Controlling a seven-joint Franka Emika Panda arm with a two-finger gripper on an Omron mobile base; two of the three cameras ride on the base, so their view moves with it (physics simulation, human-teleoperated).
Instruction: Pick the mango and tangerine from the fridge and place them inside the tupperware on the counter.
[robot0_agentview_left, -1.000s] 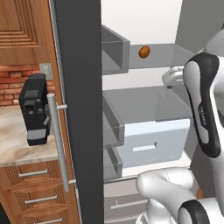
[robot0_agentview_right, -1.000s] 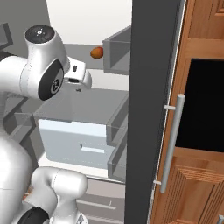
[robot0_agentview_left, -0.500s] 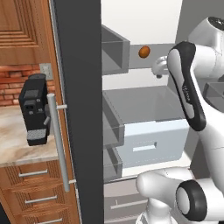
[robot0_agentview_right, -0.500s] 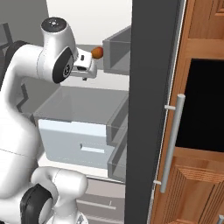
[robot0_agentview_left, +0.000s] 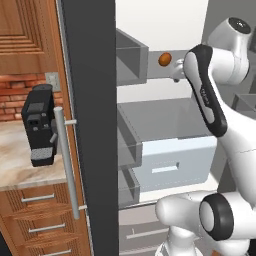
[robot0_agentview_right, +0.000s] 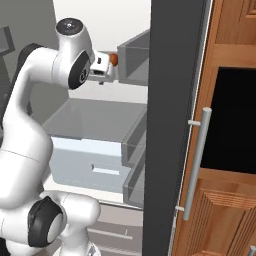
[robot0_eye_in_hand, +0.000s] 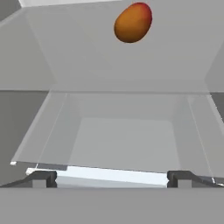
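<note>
**Approach to the first fruit on the fridge shelf**

Presently the arm is in the reach phase of the first pick. The fridge (robot0_agentview_left: 90, 125) stands with its door swung wide, white interior exposed, and the arm is extended into the upper part of the compartment. The mango (robot0_eye_in_hand: 133, 22), an egg-shaped orange-brown fruit, lies on a grey shelf (robot0_eye_in_hand: 100, 61) at shelf height with the hand; in the left base view it sits just beside the wrist, and in the right base view it shows as a small orange spot just beyond the hand. The gripper (robot0_eye_in_hand: 112, 178) has its jaws spread fully apart and holds nothing; both finger tips (robot0_eye_in_hand: 43, 178) appear wide-set at the bottom of the hand view, above the pale drawer (robot0_agentview_left: 175, 165). The mango lies ahead of the tips and slightly right of their midline, not yet between them.

The next move, by judgement, calls for a forward advance along the shelf with a small sideways correction so that the fruit centres between the fingers before closure. A rounded fruit on a smooth shelf may roll if nudged by one finger first. No tangerine can be identified.
</note>
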